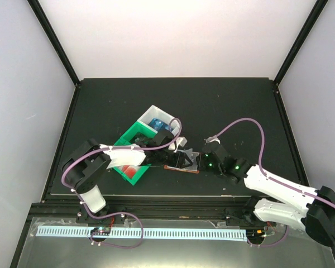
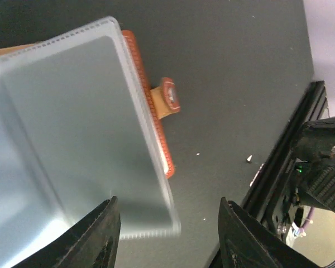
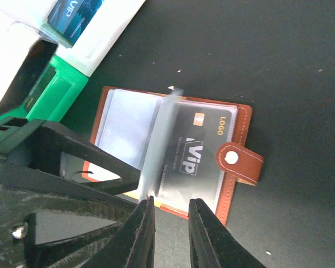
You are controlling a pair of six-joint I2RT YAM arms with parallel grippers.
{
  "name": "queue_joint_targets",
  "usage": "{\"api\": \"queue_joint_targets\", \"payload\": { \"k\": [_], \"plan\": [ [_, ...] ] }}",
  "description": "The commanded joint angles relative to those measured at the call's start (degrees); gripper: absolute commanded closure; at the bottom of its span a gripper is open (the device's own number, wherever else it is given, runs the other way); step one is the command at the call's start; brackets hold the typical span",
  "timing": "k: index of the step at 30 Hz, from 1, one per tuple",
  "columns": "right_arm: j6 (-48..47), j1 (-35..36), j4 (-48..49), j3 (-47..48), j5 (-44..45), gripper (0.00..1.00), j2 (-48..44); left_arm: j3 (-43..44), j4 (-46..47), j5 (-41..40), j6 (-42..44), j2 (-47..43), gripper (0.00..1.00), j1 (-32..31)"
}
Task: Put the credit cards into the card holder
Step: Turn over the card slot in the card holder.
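Holder (image 3: 128, 125) lies open on the table just beside the tray (image 3: 61, 92), a black card (image 3: 198, 159) in its pocket farthest from the tray; a blue card (image 3: 72, 17) sits in the tray's white end. Left gripper (image 2: 167, 207) hangs over the holder, jaws wide, nothing held. Right gripper (image 3: 172, 204), on the holder's side away from the tray, has jaws narrow with a clear pocket leaf (image 3: 162, 139) upright at the tips; cannot tell if pinched.

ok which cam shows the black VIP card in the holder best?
Right wrist: the black VIP card sits readable in a clear pocket of the open card holder. Left wrist shows only clear sleeves and the snap tab. Top view: holder tiny, card indistinct.
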Motion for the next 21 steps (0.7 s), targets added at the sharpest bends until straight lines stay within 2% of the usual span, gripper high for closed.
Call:
{"api": "queue_joint_targets", "payload": {
  "k": [1, 6, 9, 13, 15, 17, 21],
  "plan": [
    [1.48, 0.08, -2.91, -0.91, 3.56, 0.8, -3.26, 3.47, 3.26, 5.84, 1.07, 3.26, 0.5, -0.98],
    [0.97, 0.03, -4.03, -0.91, 3.1, 0.79, -5.52, 3.35, -1.43, 1.57, 3.66, -1.61, 0.44, -0.94],
    [-0.07, 0.05, -3.37, -0.5, 1.96, 0.79, -5.54, 4.4, -10.25, -4.69, 9.19, -7.61, 0.37, -0.94],
    [-1.61, 0.04, -0.94, 0.26, -1.82, 0.78, -3.88, 6.19, -25.69, -18.04, 16.54, -18.04, 0.21, -0.87],
    [-2.45, 0.09, 1.57, 0.28, -4.26, 0.78, -2.68, 7.04, -34.22, -26.5, 17.87, -21.91, 0.09, -0.43],
    [-3.58, 0.16, 4.36, 0.39, -7.12, 0.78, -1.13, 7.27, -41.8, -31.89, 17.22, -27.13, 0.02, 0.95],
    [-4.29, 1.42, 8.67, 1.19, -10.11, 0.78, 2.94, 4.08, -49.13, -32.82, 15.64, -34.97, 0.05, 6.31]
  ]
}}
